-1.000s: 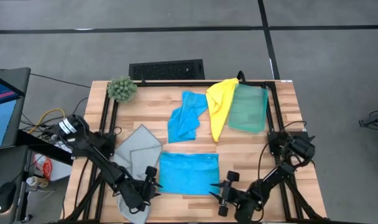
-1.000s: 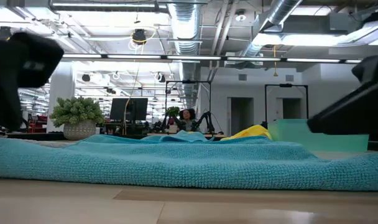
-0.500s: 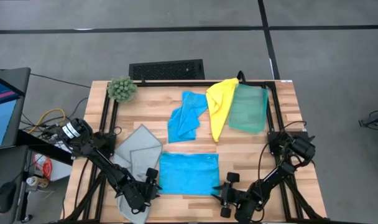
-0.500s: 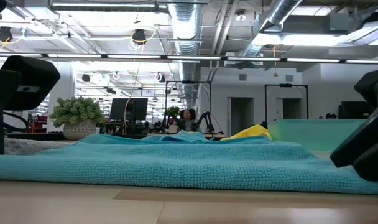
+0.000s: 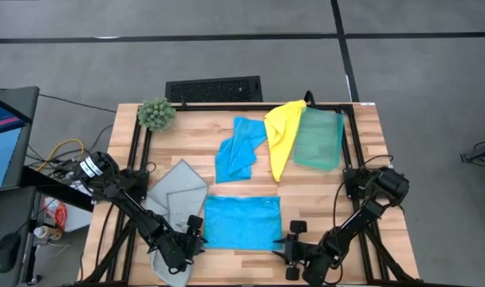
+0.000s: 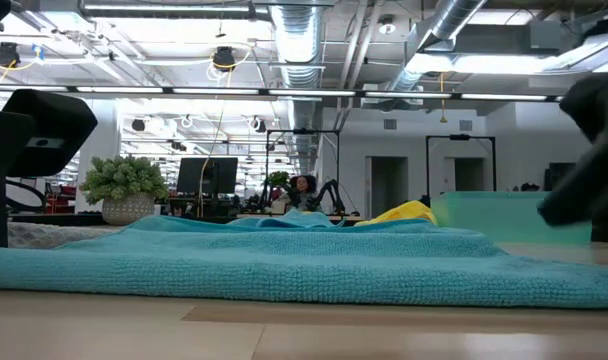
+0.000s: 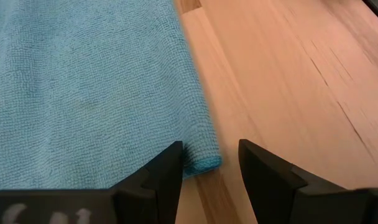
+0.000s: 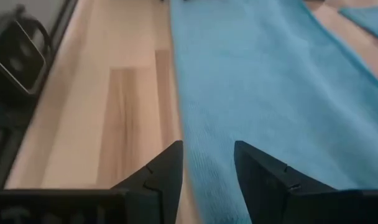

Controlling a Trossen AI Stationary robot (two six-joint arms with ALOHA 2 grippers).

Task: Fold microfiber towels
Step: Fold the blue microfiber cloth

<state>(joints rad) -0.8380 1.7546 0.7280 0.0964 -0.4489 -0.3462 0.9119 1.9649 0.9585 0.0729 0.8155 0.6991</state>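
Observation:
A bright blue microfiber towel [image 5: 242, 223] lies spread flat near the table's front edge. My left gripper [image 5: 196, 233] is open at its near left corner [image 7: 204, 163], one finger on either side of that corner. My right gripper [image 5: 289, 241] is open at the towel's near right corner, and the towel's edge [image 8: 179, 118] runs between its fingers. A grey towel [image 5: 177, 193] lies rumpled at the left. A second blue towel [image 5: 238, 151], a yellow one [image 5: 281, 135] and a teal green bin [image 5: 319, 137] lie at the back.
A fuzzy green plant [image 5: 156, 114] stands at the far left corner, with a black grille [image 5: 214, 88] just behind the far edge. A black frame rail [image 5: 136, 159] runs along the table's sides. Bare wood [image 5: 322, 199] shows right of the flat towel.
My right gripper dipped toward the towel's near right corner, then rose a little and tipped nearer to level. The towels lie as before.

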